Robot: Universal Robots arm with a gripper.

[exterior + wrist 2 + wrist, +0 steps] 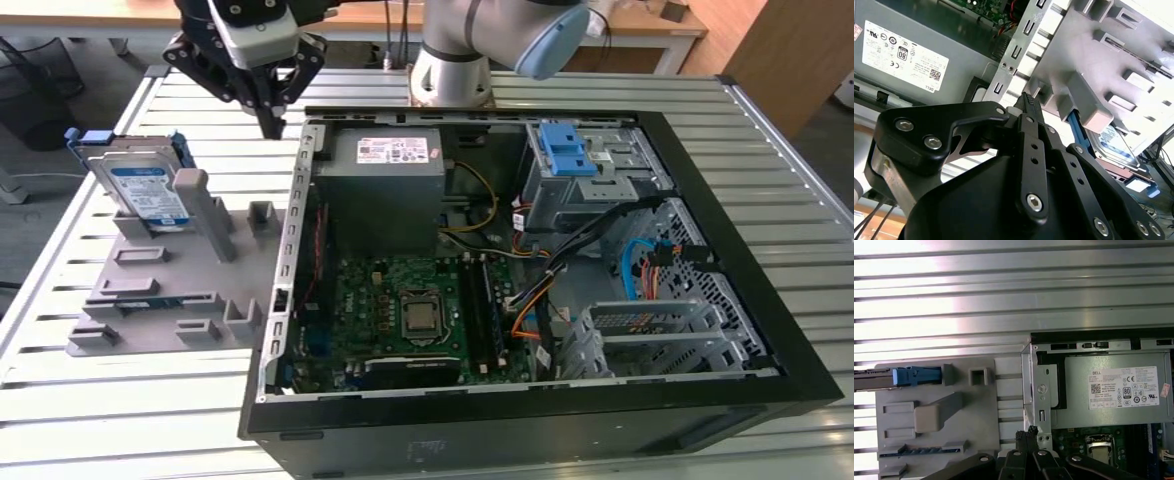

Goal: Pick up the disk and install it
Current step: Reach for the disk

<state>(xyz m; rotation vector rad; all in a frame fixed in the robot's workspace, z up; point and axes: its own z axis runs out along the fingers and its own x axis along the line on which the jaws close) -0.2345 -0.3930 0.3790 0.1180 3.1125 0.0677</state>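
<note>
The disk [144, 187], silver with a blue-and-white label and a blue bracket, stands on edge in a grey holder [160, 295] at the exterior view's left. My gripper [274, 122] hangs above the gap between the holder and the open computer case [534, 410], to the right of the disk and apart from it. Its fingers are shut with nothing between them. In the second wrist view the closed gripper [1027, 98] points at the case's edge, with the disk [1115, 145] behind a holder post. In the first wrist view the disk [909, 376] appears edge-on, away from the gripper [1027, 432].
Inside the case are a grey power-supply box [387, 165], a motherboard [407, 310], loose cables [627, 240] and a metal drive cage with a light-blue latch [566, 150]. The slatted metal table [134, 420] carries everything. The holder has several upright posts [194, 195].
</note>
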